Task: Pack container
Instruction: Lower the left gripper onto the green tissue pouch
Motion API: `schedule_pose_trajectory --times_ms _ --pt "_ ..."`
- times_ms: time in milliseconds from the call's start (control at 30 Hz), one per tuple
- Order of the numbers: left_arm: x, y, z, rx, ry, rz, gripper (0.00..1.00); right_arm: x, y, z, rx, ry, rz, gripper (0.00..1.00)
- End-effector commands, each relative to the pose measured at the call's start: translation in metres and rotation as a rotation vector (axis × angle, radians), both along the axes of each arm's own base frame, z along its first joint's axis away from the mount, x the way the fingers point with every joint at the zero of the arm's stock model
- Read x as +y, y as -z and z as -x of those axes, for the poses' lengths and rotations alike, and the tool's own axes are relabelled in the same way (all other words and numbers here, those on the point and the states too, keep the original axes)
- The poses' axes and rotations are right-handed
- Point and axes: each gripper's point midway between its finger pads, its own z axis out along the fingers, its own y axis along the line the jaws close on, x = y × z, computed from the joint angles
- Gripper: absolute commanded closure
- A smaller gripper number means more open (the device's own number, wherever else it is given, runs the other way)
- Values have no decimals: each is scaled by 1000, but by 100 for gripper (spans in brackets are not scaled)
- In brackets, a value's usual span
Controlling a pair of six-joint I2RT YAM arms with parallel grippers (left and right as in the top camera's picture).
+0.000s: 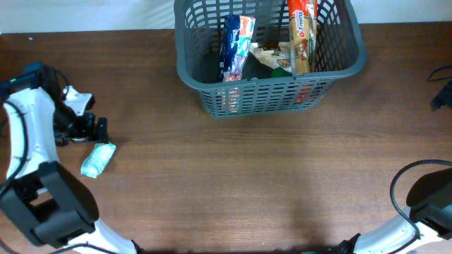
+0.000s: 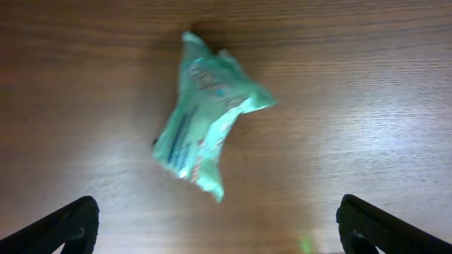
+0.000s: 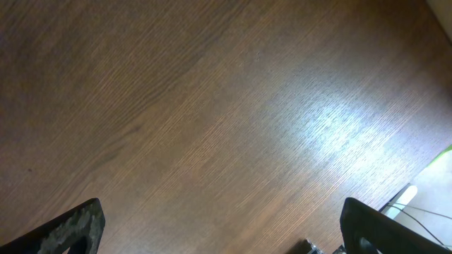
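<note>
The container (image 1: 261,99) holds tall packets (image 1: 235,48), while left pincer (image 2: 217,229) near a green pouch (image 2: 205,127) and right pincer (image 3: 222,226) gape empty.

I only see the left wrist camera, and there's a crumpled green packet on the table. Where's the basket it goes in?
Observer: The grey basket stands at the table's far edge, ahead and right of your green packet.
Operator: Anything in it yet?
Observer: Yes, a blue packet and a tan-and-red packet stand on end inside.
Operator: What's the other arm doing?
Observer: The right arm is at the near right corner, jaws wide open over bare wood, holding nothing.
</note>
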Motion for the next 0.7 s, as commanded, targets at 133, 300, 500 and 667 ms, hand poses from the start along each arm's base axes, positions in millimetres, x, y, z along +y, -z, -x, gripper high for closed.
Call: schedule_pose_trajectory --times_ms 133,300,500,667 --pt "1 -14 1 -45 7 -19 1 -2 1 3 7 17 7 1" --pt "5 -13 4 -28 8 -44 1 -2 1 3 7 17 7 1" --pt "30 -1 -9 -77 -11 -148 1 -2 1 2 6 17 7 1" --pt "31 14 7 -23 85 -119 1 -2 1 3 7 17 7 1"
